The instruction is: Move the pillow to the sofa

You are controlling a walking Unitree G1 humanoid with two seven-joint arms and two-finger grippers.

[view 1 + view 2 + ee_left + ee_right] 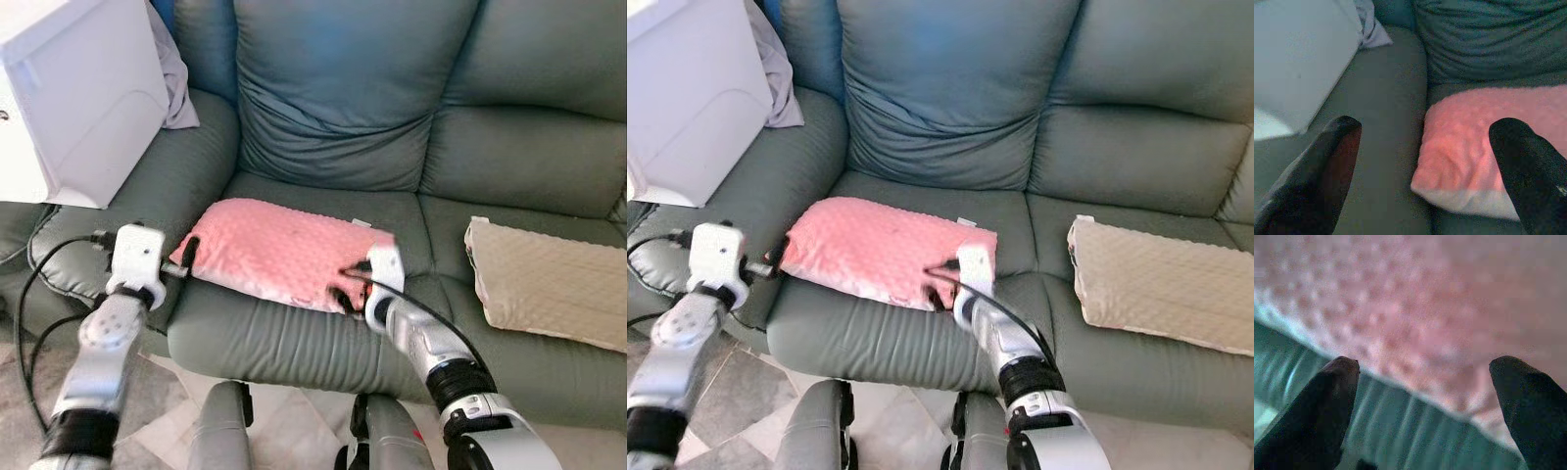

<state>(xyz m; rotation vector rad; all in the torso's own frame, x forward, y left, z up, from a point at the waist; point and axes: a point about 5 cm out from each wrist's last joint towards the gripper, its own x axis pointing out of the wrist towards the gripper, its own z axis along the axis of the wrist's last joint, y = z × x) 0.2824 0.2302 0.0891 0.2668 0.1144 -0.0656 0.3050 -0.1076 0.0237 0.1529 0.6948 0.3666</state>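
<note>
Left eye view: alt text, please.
A pink pillow lies on a grey-green sofa, with the open left gripper and right gripper at its two ends. A beige pillow lies further right.

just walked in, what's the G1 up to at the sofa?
The pink pillow lies on the grey-green sofa seat. The left gripper sits at the pillow's left end and the right gripper at its right front corner, both open and not clamped on it. A beige pillow lies on the next seat.
</note>
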